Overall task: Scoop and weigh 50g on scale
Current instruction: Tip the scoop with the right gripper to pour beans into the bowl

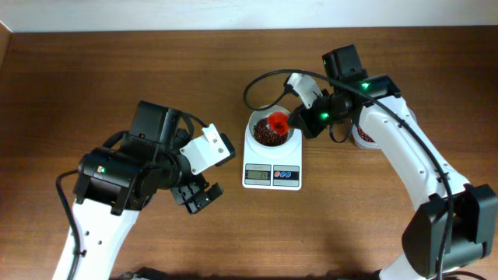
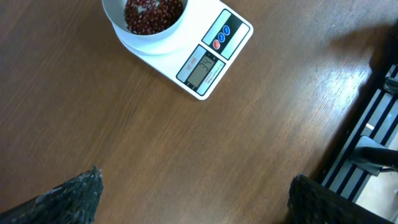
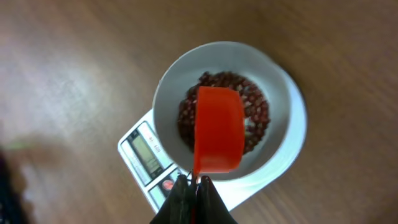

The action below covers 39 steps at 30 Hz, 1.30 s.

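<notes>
The white scale [image 1: 271, 165] stands mid-table with a round white bowl [image 1: 253, 124] on top, and dark red-brown beans [image 1: 267, 138] lie heaped in that bowl. My right gripper [image 1: 305, 121] is shut on the thin handle of a red scoop [image 1: 278, 120], which it holds over the bowl. The right wrist view shows the scoop [image 3: 217, 130] above the beans [image 3: 256, 112], its solid outer side toward the camera, with my right gripper [image 3: 194, 182] clamped on its handle. My left gripper [image 1: 198, 197] hangs open and empty over bare table left of the scale [image 2: 211, 56], jaws wide apart [image 2: 196, 176].
A white container [image 1: 364, 138] with more beans sits right of the scale, mostly hidden under my right arm. In the left wrist view the table edge runs down the right side, with a black frame [image 2: 367, 143] beyond it.
</notes>
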Each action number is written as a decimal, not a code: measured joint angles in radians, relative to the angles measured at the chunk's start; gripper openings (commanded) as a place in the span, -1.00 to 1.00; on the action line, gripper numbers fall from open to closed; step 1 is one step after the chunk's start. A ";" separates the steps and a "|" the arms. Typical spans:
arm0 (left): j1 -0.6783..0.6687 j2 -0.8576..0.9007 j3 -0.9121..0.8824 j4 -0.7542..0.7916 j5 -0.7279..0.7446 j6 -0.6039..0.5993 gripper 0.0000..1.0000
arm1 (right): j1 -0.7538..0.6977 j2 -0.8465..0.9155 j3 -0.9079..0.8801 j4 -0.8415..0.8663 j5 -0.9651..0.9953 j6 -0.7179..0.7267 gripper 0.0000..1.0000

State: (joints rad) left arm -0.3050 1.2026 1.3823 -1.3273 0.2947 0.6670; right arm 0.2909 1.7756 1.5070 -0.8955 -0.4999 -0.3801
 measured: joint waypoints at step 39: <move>0.000 0.000 0.001 0.000 0.000 0.000 0.98 | 0.066 -0.060 0.002 0.026 0.199 0.032 -0.92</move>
State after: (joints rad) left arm -0.3050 1.2026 1.3830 -1.3270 0.2947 0.6670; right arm 0.3569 1.7153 1.5089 -0.8696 -0.3008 -0.3477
